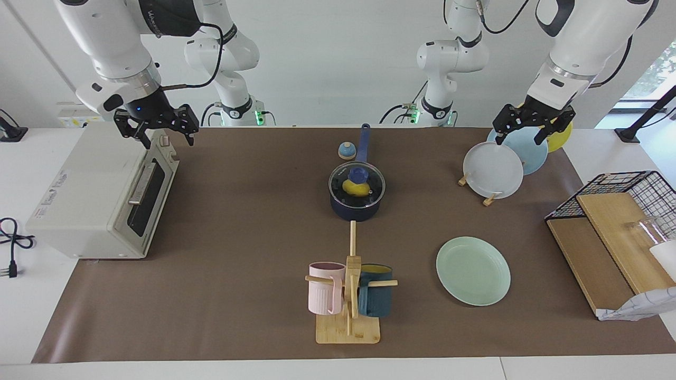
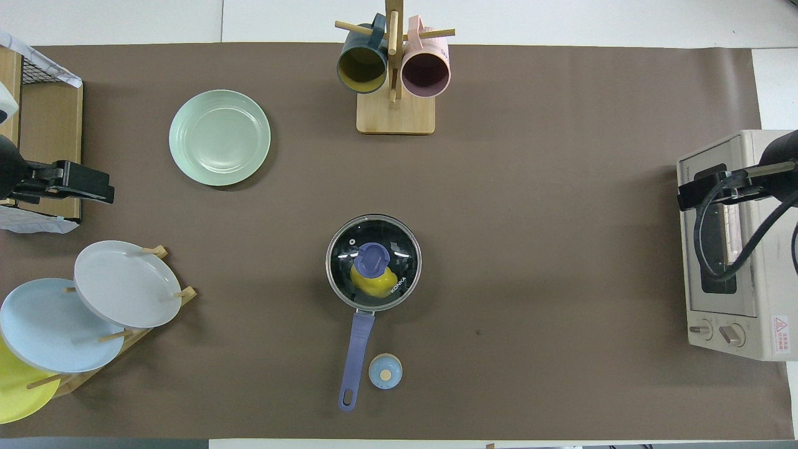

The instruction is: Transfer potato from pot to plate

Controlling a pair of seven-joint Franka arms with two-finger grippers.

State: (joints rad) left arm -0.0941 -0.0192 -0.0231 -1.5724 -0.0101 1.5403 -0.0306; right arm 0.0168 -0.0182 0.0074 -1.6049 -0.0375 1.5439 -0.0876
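Now both my grippers hang raised with fingers spread, holding nothing.

My left gripper hovers near the plate rack at its end of the tabletop; my right gripper hovers over the toaster oven at the other end. Mid-tabletop, I see the potato inside the pot, under a glass lid. The plate lies bare toward the edge farthest from the robots, beside the mug stand.

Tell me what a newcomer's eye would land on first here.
The bright yellow potato glows under the glass lid of the navy pot at mid-table. The mint-green plate lies bare, farther from the robots, toward the left arm's end. A mug tree holds pink and teal mugs.
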